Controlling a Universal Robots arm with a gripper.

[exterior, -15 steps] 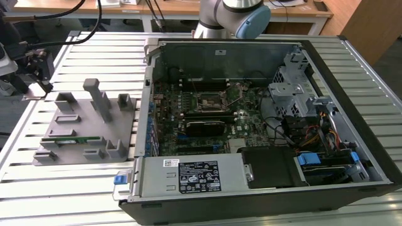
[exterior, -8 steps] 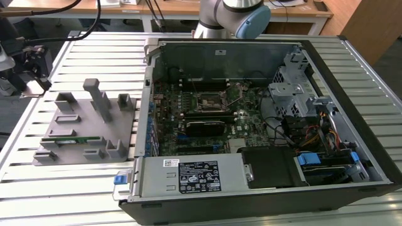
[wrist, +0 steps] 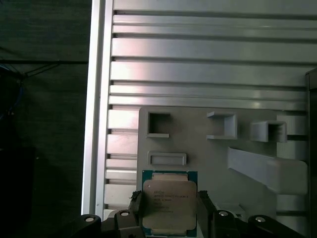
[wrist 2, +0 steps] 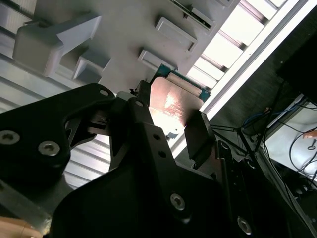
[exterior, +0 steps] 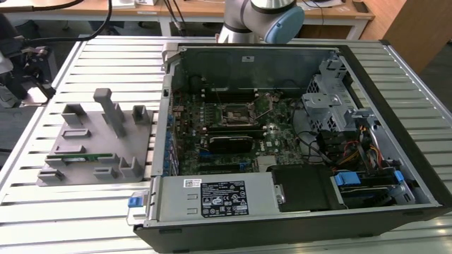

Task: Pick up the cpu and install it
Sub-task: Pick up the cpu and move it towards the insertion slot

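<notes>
Tightly, the gripper (wrist: 170, 210) pinches the cpu (wrist: 170, 201), with one finger pressed on each side. The cpu's shiny grey top shows in both wrist views. It is held over one end of the grey holder (wrist: 198, 146) with its little pockets. The holder lies on the ribbed metal bench (exterior: 106, 211), just beside the open computer case (exterior: 282, 233).
</notes>
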